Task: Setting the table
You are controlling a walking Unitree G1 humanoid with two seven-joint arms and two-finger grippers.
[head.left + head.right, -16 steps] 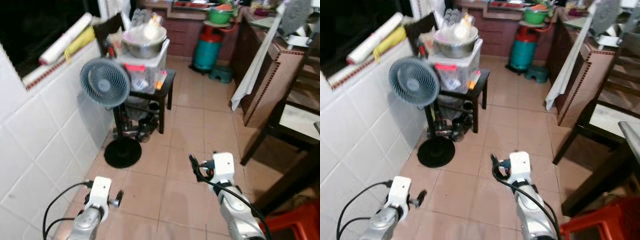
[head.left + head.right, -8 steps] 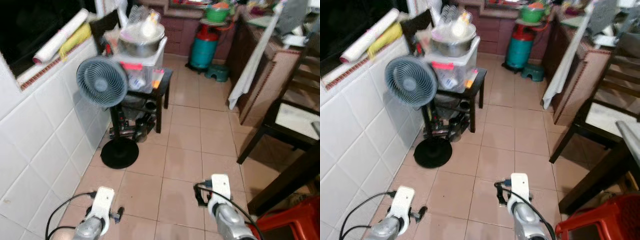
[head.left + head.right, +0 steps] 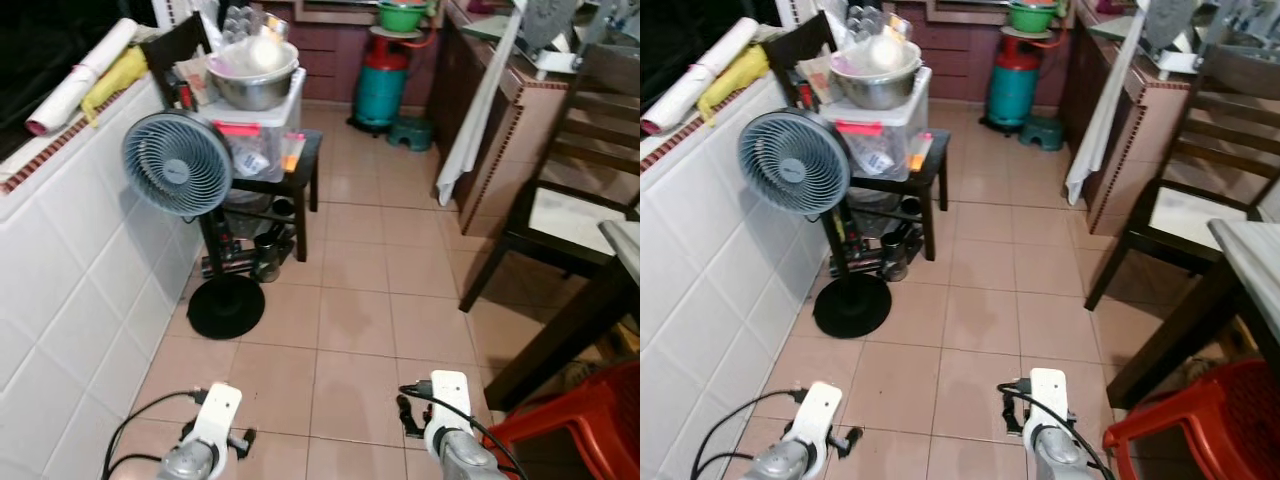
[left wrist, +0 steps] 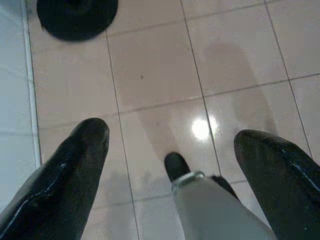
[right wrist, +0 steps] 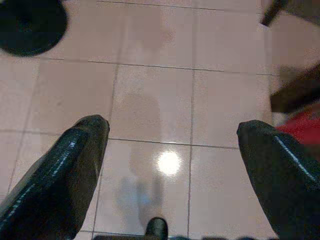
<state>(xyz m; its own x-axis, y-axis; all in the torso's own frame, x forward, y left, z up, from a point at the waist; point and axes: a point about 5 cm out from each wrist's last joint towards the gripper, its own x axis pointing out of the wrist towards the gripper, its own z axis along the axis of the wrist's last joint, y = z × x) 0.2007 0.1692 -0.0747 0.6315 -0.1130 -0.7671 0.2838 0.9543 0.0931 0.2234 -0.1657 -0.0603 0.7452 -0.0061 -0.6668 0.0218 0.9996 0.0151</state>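
Over the tiled floor point(image 3: 360, 320), both arms have dropped, left hand point(image 4: 170, 150) and right hand point(image 5: 170, 145) spread apart and empty, while the desk point(image 3: 1255, 260) corner has come nearer, suggesting an approach.

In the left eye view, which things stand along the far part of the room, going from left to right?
Standing fan → black side table → green gas cylinder → white cloth hanging from the counter → dark wooden chair.

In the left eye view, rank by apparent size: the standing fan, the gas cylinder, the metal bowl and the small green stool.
1. standing fan, head to base
2. gas cylinder
3. metal bowl, close to the cylinder in area, so unsure
4. small green stool
The cylinder and stool stand farther off, so they look smaller.
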